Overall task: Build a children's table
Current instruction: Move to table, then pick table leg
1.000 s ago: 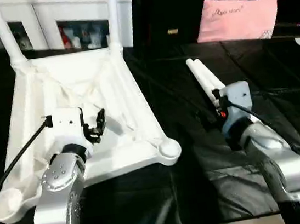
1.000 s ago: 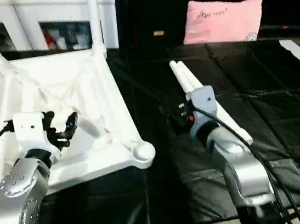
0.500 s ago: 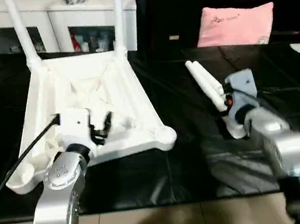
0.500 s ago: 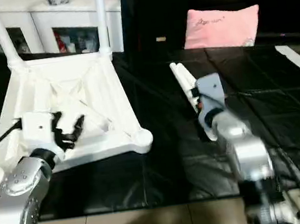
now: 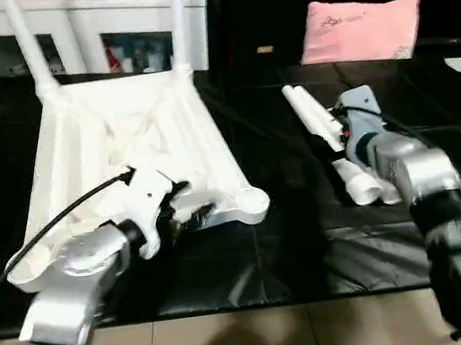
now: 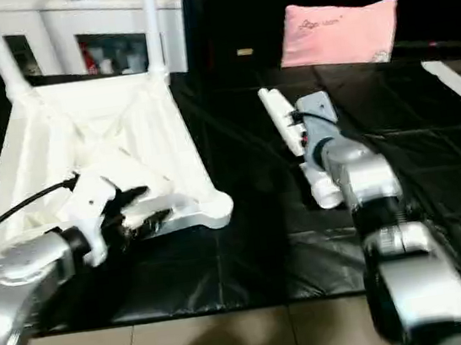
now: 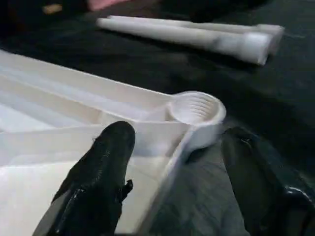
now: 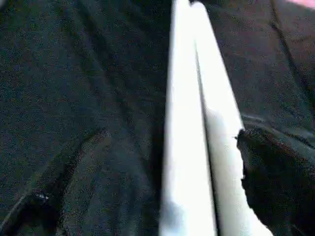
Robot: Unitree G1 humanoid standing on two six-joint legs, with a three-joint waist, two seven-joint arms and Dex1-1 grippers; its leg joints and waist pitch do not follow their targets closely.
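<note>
The children's table top lies upside down on the black cloth, ribbed underside up. Two white legs stand in its far corner sockets. My left gripper is open at the near right corner. One finger is over the underside, the other is outside the rim, and the empty round socket lies just ahead. Two loose legs lie side by side on the cloth to the right. My right gripper hangs open over them, with a finger on either side.
A pink pillow lies at the back right. A white cabinet with glass doors stands behind the table top. The cloth's front edge meets beige floor near my arms.
The head view has tilted down. My left gripper has swung right, from over the ribbed underside to the near right corner socket. My right gripper stays over the loose legs.
</note>
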